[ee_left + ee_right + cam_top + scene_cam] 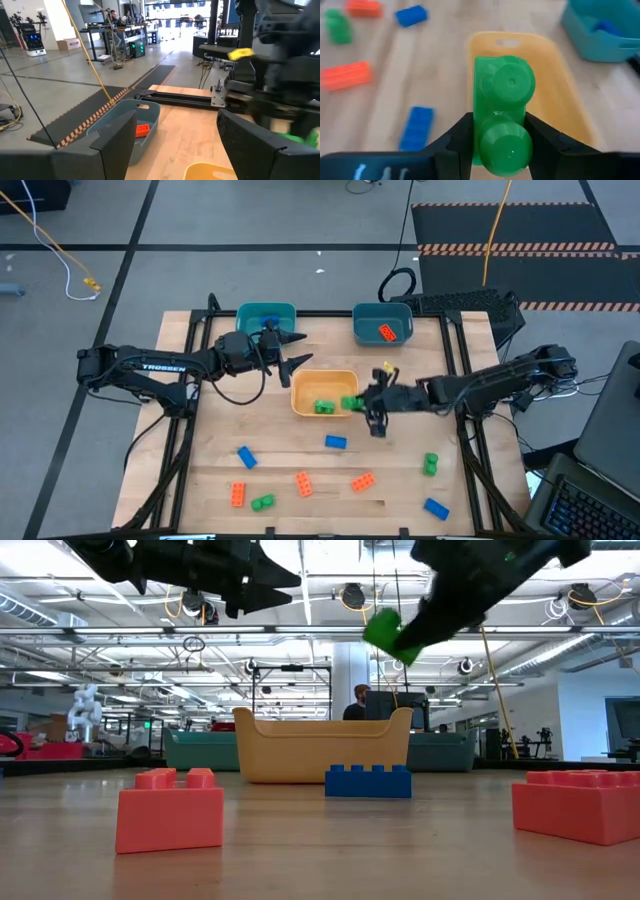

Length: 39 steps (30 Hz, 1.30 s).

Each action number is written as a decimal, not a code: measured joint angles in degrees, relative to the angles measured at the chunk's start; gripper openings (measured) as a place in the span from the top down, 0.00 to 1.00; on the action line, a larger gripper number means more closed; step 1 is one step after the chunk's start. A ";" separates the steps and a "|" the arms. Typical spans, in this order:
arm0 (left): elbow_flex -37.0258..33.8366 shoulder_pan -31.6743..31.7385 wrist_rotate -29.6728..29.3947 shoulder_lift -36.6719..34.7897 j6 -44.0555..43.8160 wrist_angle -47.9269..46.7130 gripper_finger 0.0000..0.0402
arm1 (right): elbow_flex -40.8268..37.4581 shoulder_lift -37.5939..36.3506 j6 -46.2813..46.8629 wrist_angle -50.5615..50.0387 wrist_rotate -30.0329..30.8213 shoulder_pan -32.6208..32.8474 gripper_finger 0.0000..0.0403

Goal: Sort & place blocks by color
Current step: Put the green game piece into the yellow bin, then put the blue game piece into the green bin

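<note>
An orange brick (170, 810) sits nearest, while the right claw (498, 131) pinches a light, rigid, slick green brick (502, 115) by its flat sides above the yellow bin (322, 385), left claw (290, 350) open, empty.

Two dark jointed arms, white TROSSEN lettering on left arm (160, 368), black cables trailing.
</note>
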 joint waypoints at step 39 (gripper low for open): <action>0.00 0.44 -0.04 0.00 -0.55 -5.89 0.32 | 0.00 11.53 2.42 19.67 -4.65 -9.83 0.03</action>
